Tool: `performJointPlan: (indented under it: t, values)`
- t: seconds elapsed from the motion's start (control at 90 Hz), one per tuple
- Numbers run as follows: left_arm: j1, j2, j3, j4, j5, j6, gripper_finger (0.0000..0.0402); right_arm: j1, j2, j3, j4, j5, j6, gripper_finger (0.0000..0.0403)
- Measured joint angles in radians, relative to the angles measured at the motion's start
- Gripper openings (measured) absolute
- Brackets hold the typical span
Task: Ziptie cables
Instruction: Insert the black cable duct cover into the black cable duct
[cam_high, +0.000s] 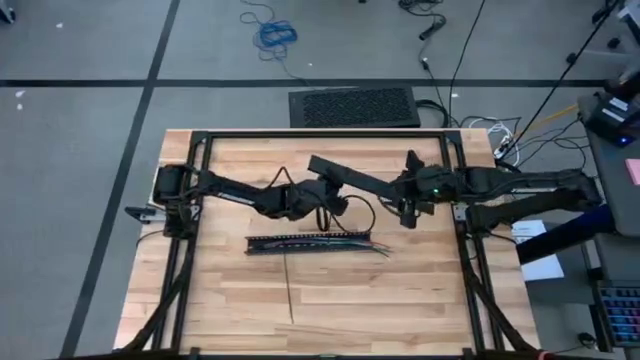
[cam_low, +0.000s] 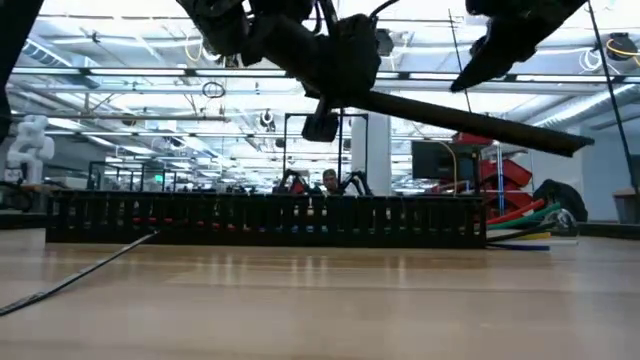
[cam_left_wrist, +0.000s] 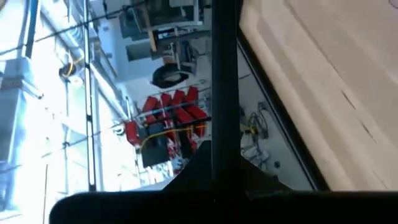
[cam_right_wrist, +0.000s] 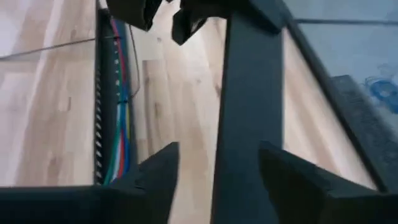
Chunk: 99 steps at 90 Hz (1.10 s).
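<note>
Down on the wooden counter (cam_high: 250, 290), the long black slotted bar (cam_high: 308, 243) lies flat near the middle, a shallow channel with comb-like walls, and the cables (cam_right_wrist: 121, 93) lie inside it along its length: red, blue, green and yellow strands show in the right wrist view running between the slotted walls. At one end of the bar the wires spill out onto the wood, where the low view catches their green, red and yellow tips (fanned just past the channel's end). A thin black zip tie strip (cam_high: 289, 290) has its end threaded through the bar's slots, the rest lying nearer the front edge of the counter, angled away from it. Above all this, a flat black lid strip (cam_high: 345, 176) hangs in the air between the two arms, tilted, touching neither the channel nor the wood. The left gripper (cam_high: 322, 192) is above the counter just behind the bar and pinches one end of that strip; its own wrist view shows the strip rising straight out from between its fingers. The right gripper (cam_right_wrist: 217, 186) is open just above the same strip farther along, not yet holding it.
</note>
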Motion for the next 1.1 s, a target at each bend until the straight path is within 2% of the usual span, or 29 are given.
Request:
performJointPlan:
  t: [0.156, 0.333, 0.667, 0.844, 0.967, 1.1]
  values:
    - [-0.012, 0.000, 0.004, -0.002, 0.015, 0.053, 0.0005, -0.084, 0.070, 0.007, 0.078, -0.049, -0.062, 0.0318]
    - [-0.019, 0.000, 0.004, -0.002, 0.015, 0.075, 0.0005, -0.192, 0.152, 0.065, 0.087, -0.192, -0.073, 0.0340]
    - [-0.019, 0.000, 0.004, 0.016, -0.013, 0.071, 0.0005, -0.246, 0.325, 0.133, 0.091, -0.414, -0.095, 0.0340]
    - [-0.022, 0.000, 0.004, 0.011, -0.032, 0.070, 0.0005, -0.249, 0.365, 0.182, 0.066, -0.435, -0.097, 0.0336]
    - [-0.025, 0.000, 0.004, 0.012, -0.036, 0.061, 0.0005, -0.259, 0.367, 0.200, 0.057, -0.439, -0.103, 0.0309]
    - [-0.025, 0.000, 0.004, 0.009, -0.051, 0.029, 0.0005, -0.280, 0.367, 0.216, 0.031, -0.441, -0.102, 0.0253]
